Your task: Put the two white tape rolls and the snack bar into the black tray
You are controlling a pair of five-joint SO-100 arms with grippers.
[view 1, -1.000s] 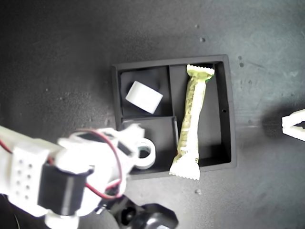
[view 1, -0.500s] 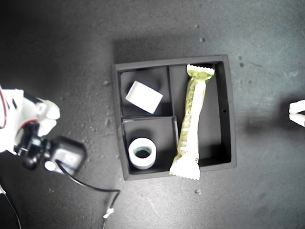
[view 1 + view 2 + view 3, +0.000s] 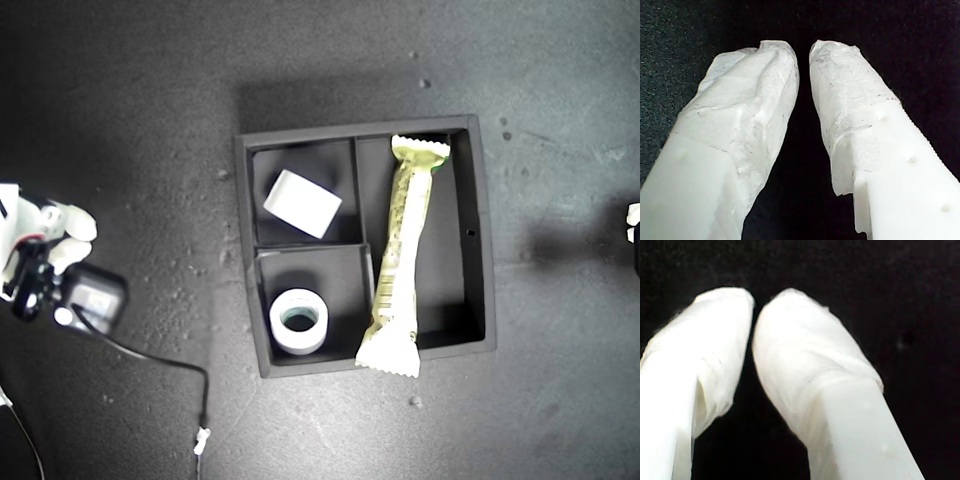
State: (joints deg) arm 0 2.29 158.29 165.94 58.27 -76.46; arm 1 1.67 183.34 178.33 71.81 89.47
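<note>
all three pieces sit in the tray, both arms drawn aside

exterior view: you see the black tray point(image 3: 478, 230) at mid-table. the first tape roll point(image 3: 302, 204) lies tipped on its side in the far-left compartment. the second tape roll point(image 3: 298, 321), with a greenish core, lies flat in the near-left one. the snack bar point(image 3: 402, 257) runs along the tall right compartment, its near crimped end riding over the tray's near wall, likely because the bar is about as long as that slot. an arm point(image 3: 45, 262) with a trailing cable point(image 3: 160, 358) sits at this view's left edge; a sliver of another shows at its right edge. nothing blocks the tray.

first wrist view: the first pincer point(image 3: 802, 50) holds nothing, tips slightly parted.

second wrist view: the second pincer point(image 3: 754, 302) is empty, tips almost touching.
</note>
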